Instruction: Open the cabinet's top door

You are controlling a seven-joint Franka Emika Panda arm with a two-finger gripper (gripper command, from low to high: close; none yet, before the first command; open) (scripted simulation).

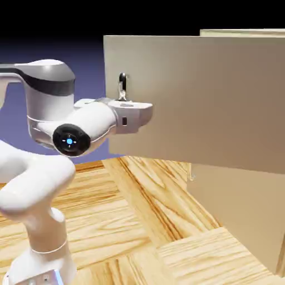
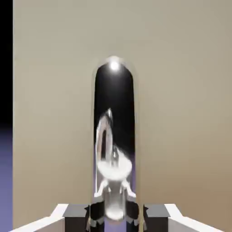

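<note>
Jaws (image 2: 116,222) closed on the handle (image 2: 114,95) — swing the door (image 1: 189,100) wider, smoothly, along its arc.

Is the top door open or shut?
Open: the top door sticks out from the cabinet, toward the arm.

The arm (image 1: 92,125) is glossy white, built of smooth rounded tube-like segments with thin seam lines. A dark grey band (image 1: 51,84) wraps the upper bend. One joint carries a round black cap (image 1: 71,139) with a glowing blue dot and small white marks. The pale hand (image 1: 133,116) has a small dark slot (image 1: 124,121).
</note>
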